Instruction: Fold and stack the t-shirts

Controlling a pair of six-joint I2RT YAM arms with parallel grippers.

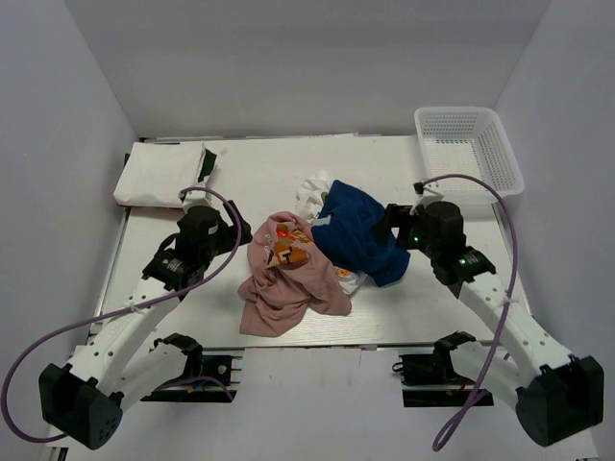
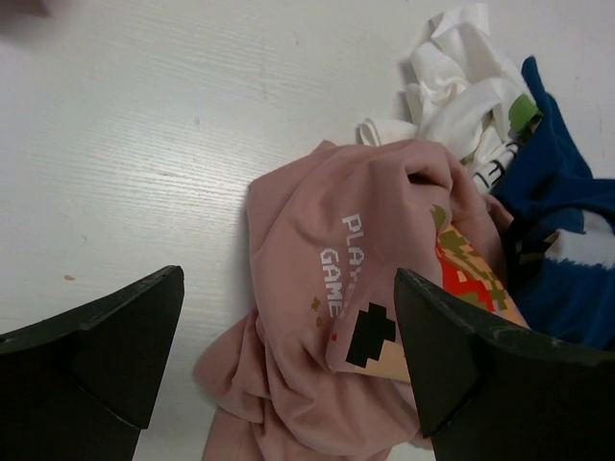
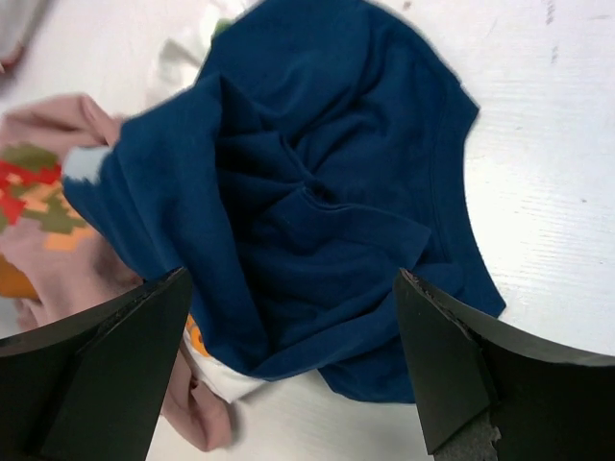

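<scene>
A crumpled pile of t-shirts lies mid-table. The dusty-pink one (image 1: 286, 286) with an orange pixel print is at the front left, the royal-blue one (image 1: 356, 230) at the right, and white ones (image 1: 312, 195) peek out behind and beneath. My left gripper (image 1: 236, 230) is open and empty at the pink shirt's left edge; in the left wrist view the gripper (image 2: 288, 288) stands over the pink shirt (image 2: 298, 365). My right gripper (image 1: 390, 225) is open and empty at the blue shirt's right side; in the right wrist view the gripper (image 3: 293, 283) stands over the blue shirt (image 3: 317, 221).
A folded white garment (image 1: 159, 173) with a dark green patch lies at the back left corner. A white plastic lattice basket (image 1: 469, 146) stands at the back right. Grey walls enclose the table on three sides.
</scene>
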